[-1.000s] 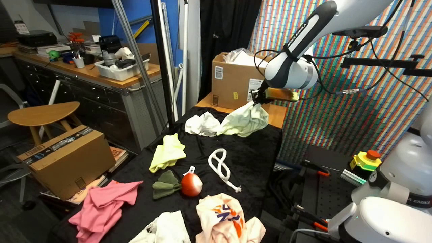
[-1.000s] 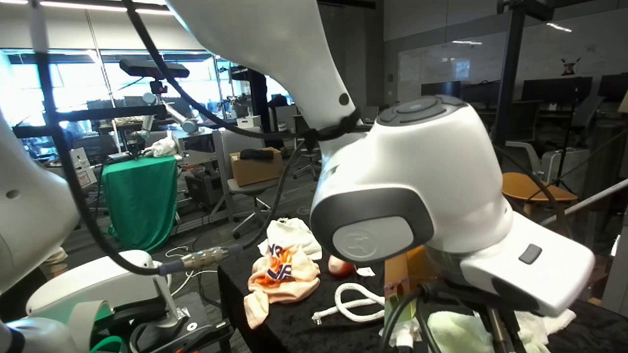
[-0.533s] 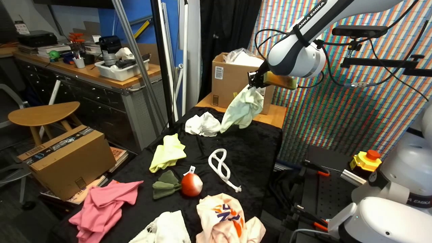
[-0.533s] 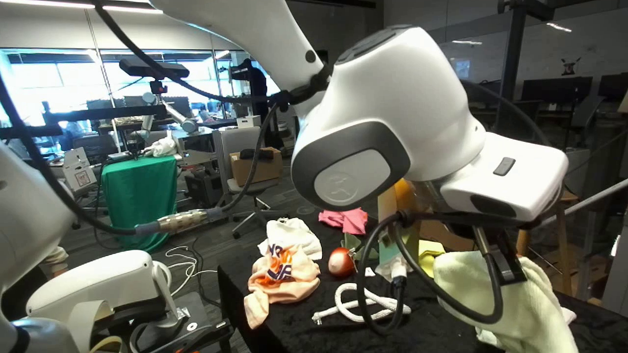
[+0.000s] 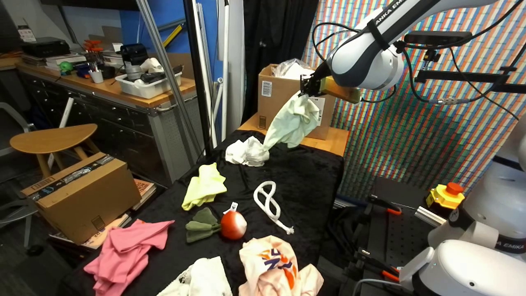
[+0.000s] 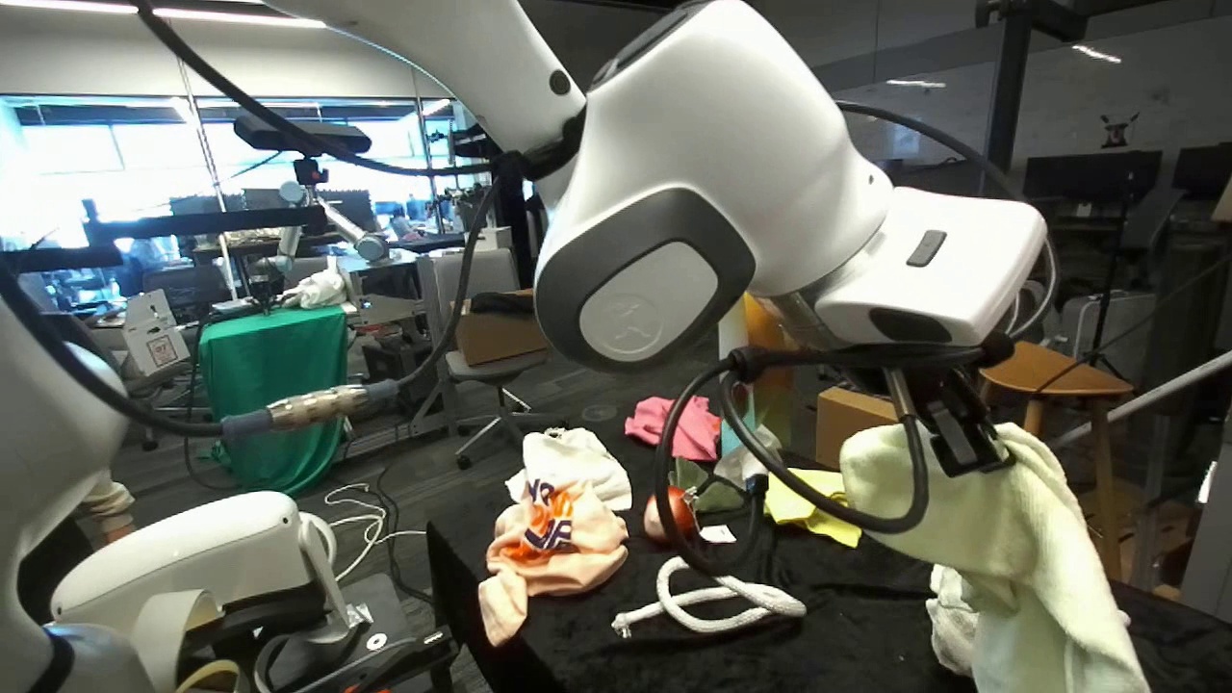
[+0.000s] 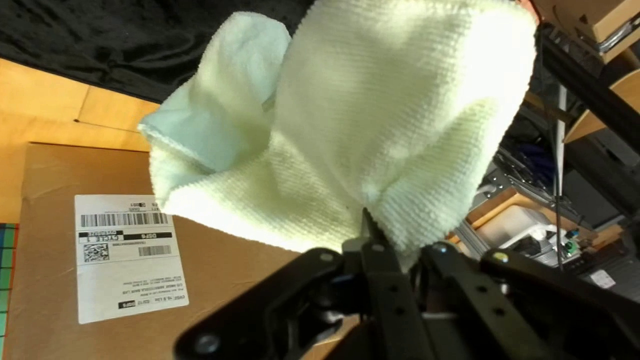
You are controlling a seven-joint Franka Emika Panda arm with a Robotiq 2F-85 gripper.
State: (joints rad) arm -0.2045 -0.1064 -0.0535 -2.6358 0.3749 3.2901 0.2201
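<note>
My gripper [image 5: 304,91] is shut on a pale green cloth [image 5: 293,119], which hangs bunched below it over the far end of the black-covered table. In the wrist view, the cloth [image 7: 345,125] is pinched at the gripper [image 7: 387,232], and its folds hide most of one fingertip. Beneath its lower corner lies a crumpled white cloth [image 5: 245,152]; whether the two touch, I cannot tell. The other exterior angle also has the pale green cloth [image 6: 1011,529] draping long from the gripper [image 6: 972,452].
Behind the gripper stands a cardboard box [image 5: 279,102]. On the table lie a yellow cloth [image 5: 204,187], a white rope [image 5: 268,201], a red and white toy onion [image 5: 233,225], a pink cloth [image 5: 127,255], a white cloth [image 5: 207,277] and a printed peach cloth [image 5: 269,263].
My gripper has risen, carrying the pale green cloth up off the table. In an exterior view it has also shifted slightly left. The other things lie as before.
</note>
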